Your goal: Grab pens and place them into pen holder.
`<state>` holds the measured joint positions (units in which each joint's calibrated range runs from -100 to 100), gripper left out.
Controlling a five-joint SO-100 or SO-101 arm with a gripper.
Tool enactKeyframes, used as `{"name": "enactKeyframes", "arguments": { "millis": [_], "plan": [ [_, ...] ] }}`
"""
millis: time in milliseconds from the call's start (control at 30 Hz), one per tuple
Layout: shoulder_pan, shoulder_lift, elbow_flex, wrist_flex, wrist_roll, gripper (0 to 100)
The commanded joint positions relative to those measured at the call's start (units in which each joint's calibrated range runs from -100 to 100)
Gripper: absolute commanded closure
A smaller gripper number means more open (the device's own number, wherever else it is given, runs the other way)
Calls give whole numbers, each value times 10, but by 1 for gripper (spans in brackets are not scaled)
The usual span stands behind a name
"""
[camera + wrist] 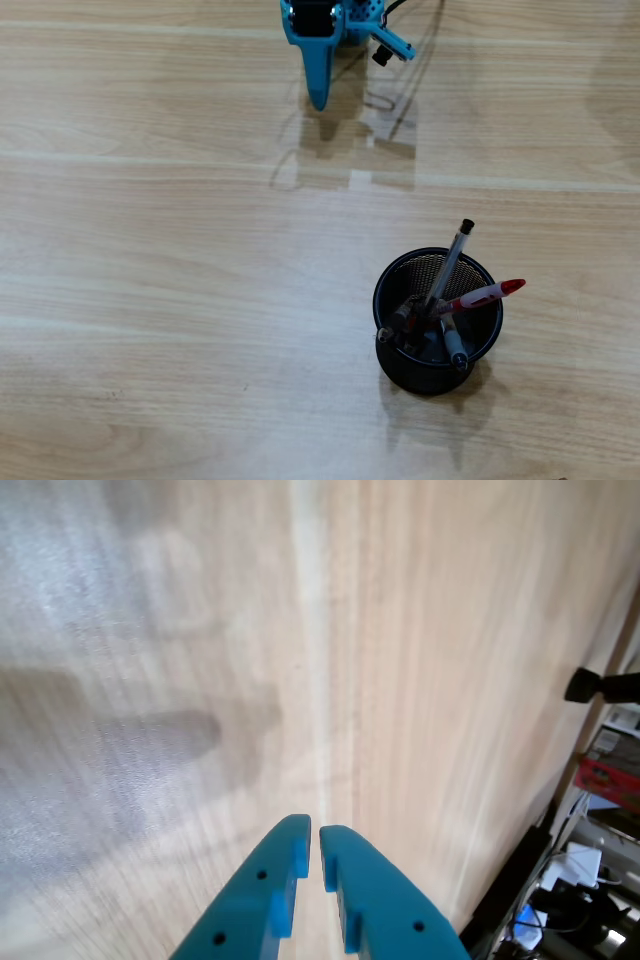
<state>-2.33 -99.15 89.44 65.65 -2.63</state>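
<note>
The black wire-mesh pen holder stands on the wooden table at the lower right of the overhead view. Several pens lean inside it: a clear one with a black cap sticks up toward the back, a red-and-clear one pokes out to the right, and a grey-and-clear one rests against the front rim. My blue gripper is far from the holder, at the top centre, pointing down at bare table. In the wrist view the gripper has its jaws almost together with nothing between them.
A cable and the arm's gripper end sit at the top edge of the overhead view. In the wrist view the table's edge runs along the right side, with clutter and cables beyond it.
</note>
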Motion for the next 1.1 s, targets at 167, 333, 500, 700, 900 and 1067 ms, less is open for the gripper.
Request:
{"name": "enactKeyframes", "arguments": {
  "millis": [167,333,500,700,900,1067],
  "plan": [
    [-2,-4,59,-5,7,97],
    [0,-4,59,-5,7,97],
    [5,-4,59,-6,4,97],
    [-2,-4,96,-116,2,98],
    [5,-3,98,-134,7,98],
    [2,-3,98,-138,7,98]
  ]
}}
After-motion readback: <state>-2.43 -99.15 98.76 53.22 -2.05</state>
